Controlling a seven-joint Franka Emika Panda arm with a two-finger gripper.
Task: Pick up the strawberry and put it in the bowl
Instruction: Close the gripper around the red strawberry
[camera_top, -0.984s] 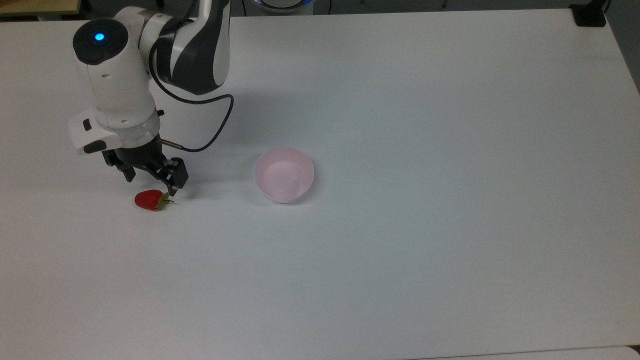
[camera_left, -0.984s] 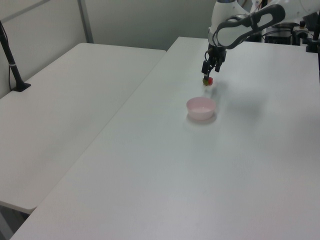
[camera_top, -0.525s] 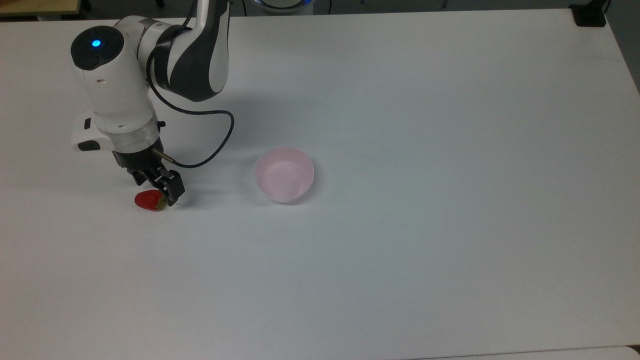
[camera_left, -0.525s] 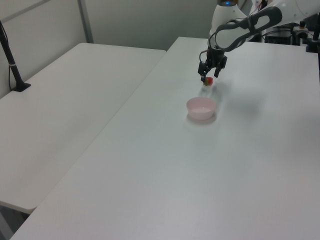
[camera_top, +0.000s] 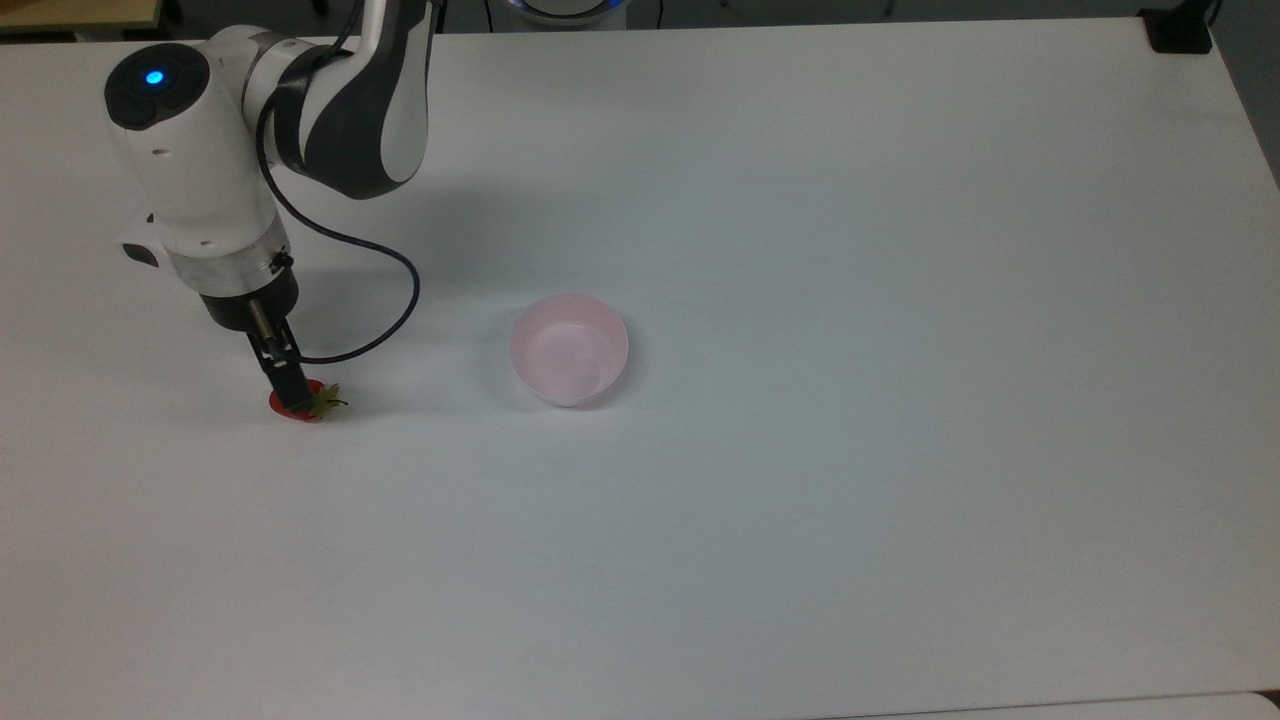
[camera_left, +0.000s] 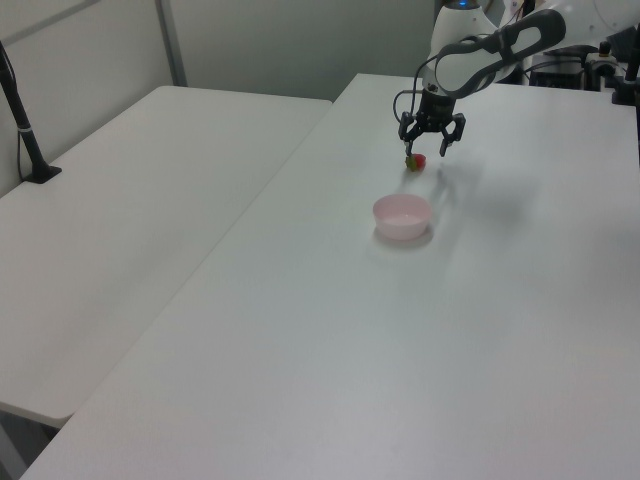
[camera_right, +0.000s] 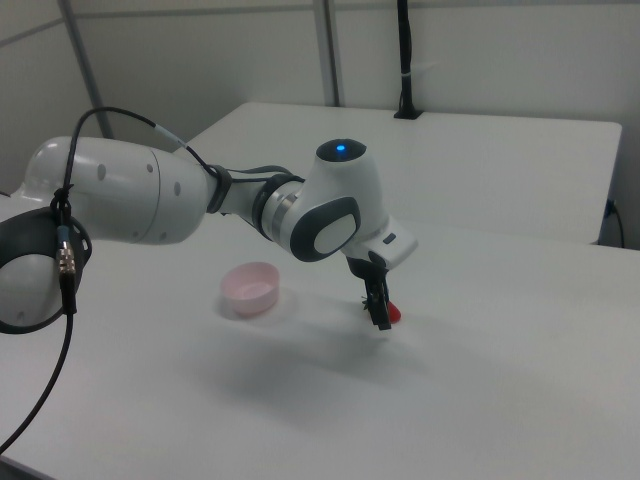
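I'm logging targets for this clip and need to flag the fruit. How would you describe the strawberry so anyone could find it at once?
Start at the white table and find the pale pink bowl near its middle. Toward the top view's left, apart from the bowl, the strawberry lies right under the arm's tool. It is the one small red thing there, with a green leafy cap.

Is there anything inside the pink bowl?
No. The bowl is empty: the top view shows its smooth pink bottom. Nothing hides there. The strawberry lies on the white table, off to the top view's left, under the gripper.
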